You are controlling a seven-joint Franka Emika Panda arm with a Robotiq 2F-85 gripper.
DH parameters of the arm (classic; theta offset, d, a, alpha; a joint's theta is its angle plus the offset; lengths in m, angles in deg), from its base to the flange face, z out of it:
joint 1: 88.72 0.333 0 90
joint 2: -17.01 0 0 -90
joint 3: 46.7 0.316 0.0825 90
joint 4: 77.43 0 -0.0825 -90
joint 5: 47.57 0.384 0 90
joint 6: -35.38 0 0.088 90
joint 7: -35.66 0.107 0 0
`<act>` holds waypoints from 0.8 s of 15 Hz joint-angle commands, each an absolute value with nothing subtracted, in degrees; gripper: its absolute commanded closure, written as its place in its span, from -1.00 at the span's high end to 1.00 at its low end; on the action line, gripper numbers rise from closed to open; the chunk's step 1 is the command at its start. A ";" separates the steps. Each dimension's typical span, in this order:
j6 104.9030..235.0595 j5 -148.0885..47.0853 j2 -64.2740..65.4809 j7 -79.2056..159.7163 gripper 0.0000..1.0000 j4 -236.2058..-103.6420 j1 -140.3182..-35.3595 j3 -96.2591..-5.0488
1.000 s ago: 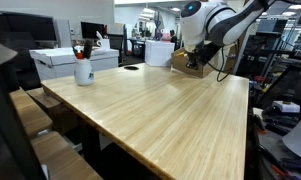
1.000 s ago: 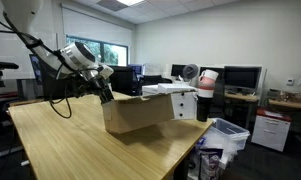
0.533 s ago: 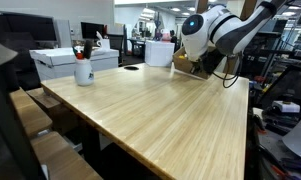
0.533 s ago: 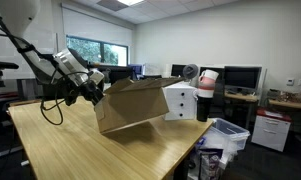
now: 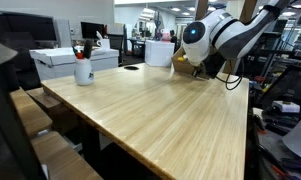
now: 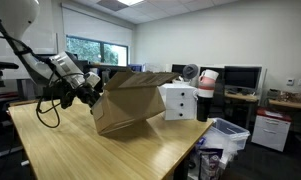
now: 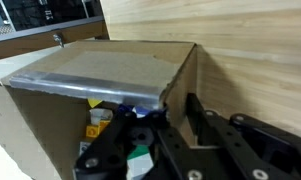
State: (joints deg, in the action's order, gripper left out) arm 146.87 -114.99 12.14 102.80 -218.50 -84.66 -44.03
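Box (image 6: 130, 100) is tipping further: a second ago it was already tilted a little, half a second ago it was on the lean, and now it is canted right over toward the arm. Its far bottom edge is up off the wood and its near bottom edge is down on it.

Big picture first: the table (image 6: 70, 150) is a wide, pale wooden top, and both exterior views show it. The arm (image 6: 58, 70) reaches in low beside the box; from the opposite side it (image 5: 225, 30) bulks in front and hides most of the cardboard (image 5: 182, 60).

The jaws are closed tight on the box's edge. In the wrist view the dark fingers (image 7: 205, 125) sit either side of the cardboard wall, and the open box (image 7: 100, 75) fills the frame, with its mouth turned toward the camera.

Just beside the box, on the side away from the arm, stands a white case (image 6: 178, 100), close but whether it is touching I cannot tell. Well apart, at the table's far corner in an exterior view, is a white cup (image 5: 83, 70) with pens in it.

Smallest of all, a yellow packet (image 7: 95, 122) lies inside the box, with more bits next to it that are too dim to name.
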 commanded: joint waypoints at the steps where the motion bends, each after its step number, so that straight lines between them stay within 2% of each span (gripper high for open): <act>1: 143.87 -117.70 12.57 104.89 -0.86 -219.44 -84.03 -43.22; 12: 136.78 -126.18 7.81 115.78 -0.88 -219.69 -82.52 -42.02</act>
State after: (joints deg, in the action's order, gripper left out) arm 141.30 -122.68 8.08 111.82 -219.17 -83.46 -42.58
